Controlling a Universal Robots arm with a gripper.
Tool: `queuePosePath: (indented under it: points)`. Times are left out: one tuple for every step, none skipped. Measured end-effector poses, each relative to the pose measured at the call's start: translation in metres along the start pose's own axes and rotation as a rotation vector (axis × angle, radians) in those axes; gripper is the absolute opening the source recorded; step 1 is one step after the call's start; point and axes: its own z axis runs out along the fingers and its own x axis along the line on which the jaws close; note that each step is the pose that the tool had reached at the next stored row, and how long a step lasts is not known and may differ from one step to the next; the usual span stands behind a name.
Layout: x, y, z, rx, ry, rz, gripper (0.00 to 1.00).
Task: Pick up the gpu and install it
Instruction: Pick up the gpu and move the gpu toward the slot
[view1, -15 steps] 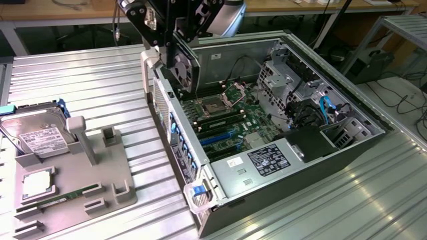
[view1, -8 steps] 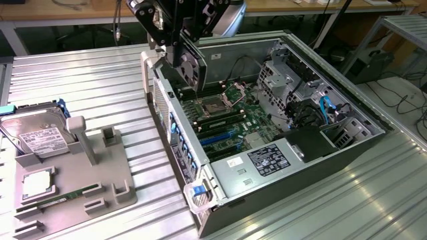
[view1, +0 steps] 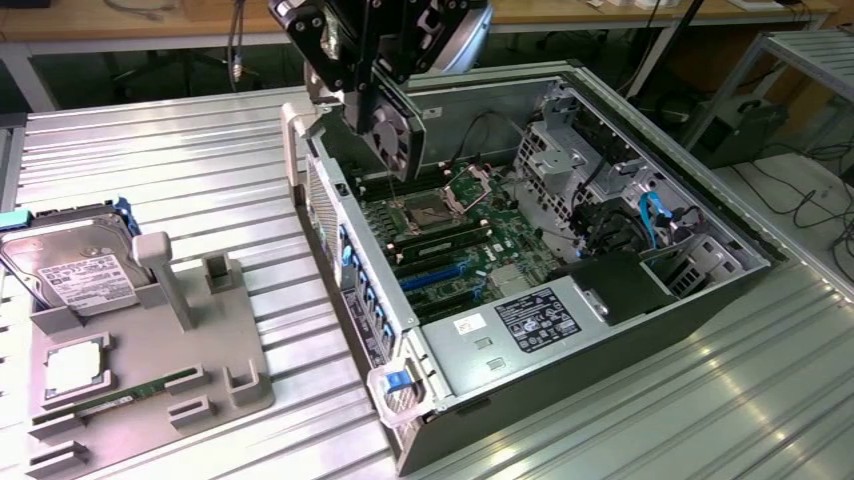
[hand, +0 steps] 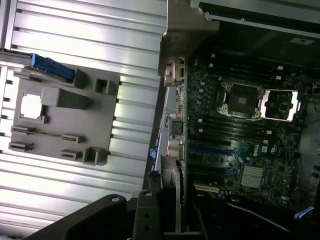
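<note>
The gpu hangs in the air over the far end of the open computer case, its black round fan facing the exterior camera. My gripper is shut on its upper edge. Below it lies the green motherboard with its blue slots. In the wrist view the gpu shows edge-on under the gripper, above the case's rear wall and beside the motherboard and the blue slots.
A grey parts holder lies on the ribbed metal table at the exterior view's left, carrying a silver hard drive, a processor chip and a RAM stick. Drive cages and cables fill the case's right half.
</note>
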Motion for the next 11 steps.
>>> queuePosePath:
  points:
    - [-0.001,-0.0002,0.0001,0.0,0.0,0.0,0.28]
    - [-0.002,-0.0003,0.0001,0.0,0.0001,-0.001,0.28]
    - [-0.003,-0.0005,0.0002,0.0001,0.0001,-0.001,0.28]
    - [-0.004,-0.0007,0.0003,0.0,0.0001,-0.002,0.28]
    - [-0.006,-0.001,0.0004,0.0,0.0001,-0.002,0.28]
    - [-0.007,-0.0012,0.0005,-0.0001,0.0,-0.003,0.28]
    - [-0.008,-0.0014,0.0006,-0.0001,0.0001,-0.003,0.28]
    - [-0.009,-0.0016,0.0007,0.0,0.0001,-0.004,0.28]
    - [-0.01,-0.0017,0.0007,0.0,0.0002,-0.004,0.28]
    - [-0.011,-0.0019,0.0008,0.0,0.0002,-0.005,0.28]
    - [-0.011,-0.002,0.0009,0.0,0.0002,-0.005,0.28]
